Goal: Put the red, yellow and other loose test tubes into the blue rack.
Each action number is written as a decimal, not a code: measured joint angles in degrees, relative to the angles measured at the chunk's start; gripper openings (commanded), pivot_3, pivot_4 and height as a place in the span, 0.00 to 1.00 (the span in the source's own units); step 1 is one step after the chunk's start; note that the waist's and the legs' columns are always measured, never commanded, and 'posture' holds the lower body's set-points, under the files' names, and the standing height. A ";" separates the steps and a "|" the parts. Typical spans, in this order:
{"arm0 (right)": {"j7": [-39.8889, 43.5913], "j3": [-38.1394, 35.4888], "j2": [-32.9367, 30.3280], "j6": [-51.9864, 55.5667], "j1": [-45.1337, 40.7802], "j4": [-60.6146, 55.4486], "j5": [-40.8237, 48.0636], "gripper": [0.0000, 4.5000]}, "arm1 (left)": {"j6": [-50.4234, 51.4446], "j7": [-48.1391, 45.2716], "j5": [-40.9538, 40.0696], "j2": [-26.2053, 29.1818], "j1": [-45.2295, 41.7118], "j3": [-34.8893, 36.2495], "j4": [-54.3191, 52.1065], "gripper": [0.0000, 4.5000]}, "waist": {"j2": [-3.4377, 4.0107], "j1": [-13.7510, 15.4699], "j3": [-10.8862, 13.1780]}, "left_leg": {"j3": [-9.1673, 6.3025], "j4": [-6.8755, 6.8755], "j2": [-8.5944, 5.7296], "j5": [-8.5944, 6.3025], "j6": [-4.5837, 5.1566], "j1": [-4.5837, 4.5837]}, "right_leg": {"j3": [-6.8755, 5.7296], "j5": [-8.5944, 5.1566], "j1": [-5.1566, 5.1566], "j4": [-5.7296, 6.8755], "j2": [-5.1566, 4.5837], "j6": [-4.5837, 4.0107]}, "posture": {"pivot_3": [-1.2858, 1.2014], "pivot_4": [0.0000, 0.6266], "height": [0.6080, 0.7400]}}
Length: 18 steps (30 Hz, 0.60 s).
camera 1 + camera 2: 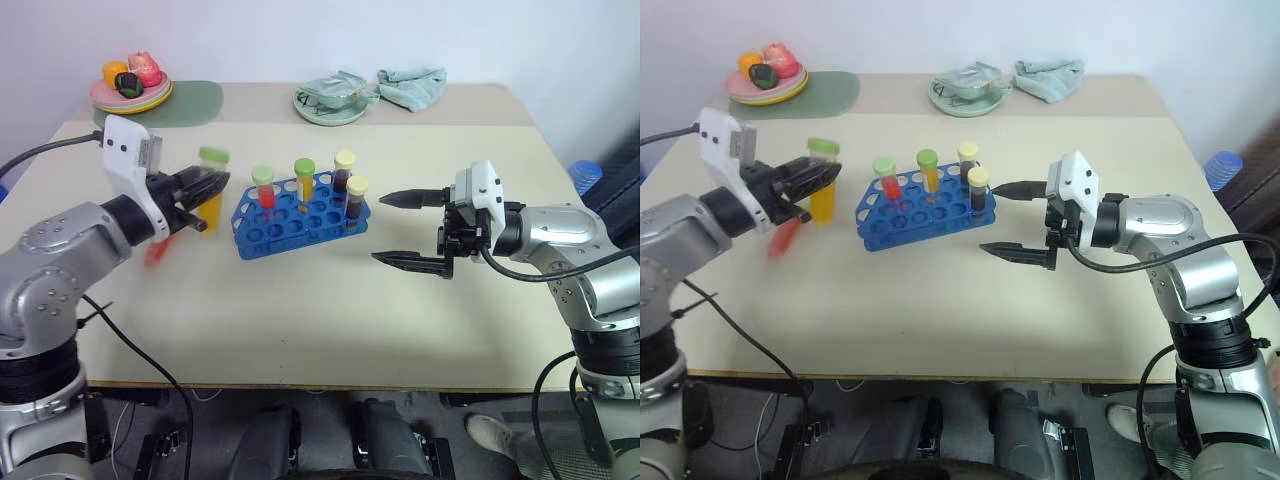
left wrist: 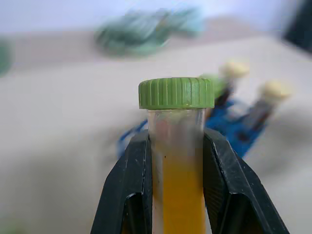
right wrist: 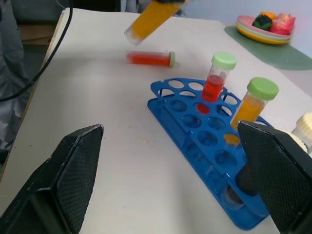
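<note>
- Head views: paired eyes set high, facing forward and down over the table (image 1: 330,330); both take in the blue rack (image 1: 300,215) at mid-distance and the plates at the far edge
- Left wrist view: very close, along the left gripper (image 2: 178,161) and its orange-yellow tube (image 2: 179,146); rack blurred beyond
- Right wrist view: low across the table between the right gripper (image 3: 170,180) fingers; shares rack, lifted tube and lying red tube (image 3: 151,59) with head views

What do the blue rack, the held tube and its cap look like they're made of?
Blue rack: likely moulded plastic, glossy, uniform bright colour with round holes. Tube with orange-yellow liquid, held by the left tool: clear wall, plastic or glass, can't tell which. Its green cap: matte plastic, judging by the ribbed edge.
</note>
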 measured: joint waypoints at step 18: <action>-6.55 -9.52 -4.89 6.22 9.76 -11.36 3.52 1.00 | -61.81 -10.25 24.62 -25.19 -4.25 -14.30 42.46 0.16 | -0.01 0.69 -0.01 | 0.04 0.07 0.00 -0.07 0.17 -0.11 | -0.03 0.01 -0.05 -0.04 0.02 0.03 | 0.52 0.24 1.00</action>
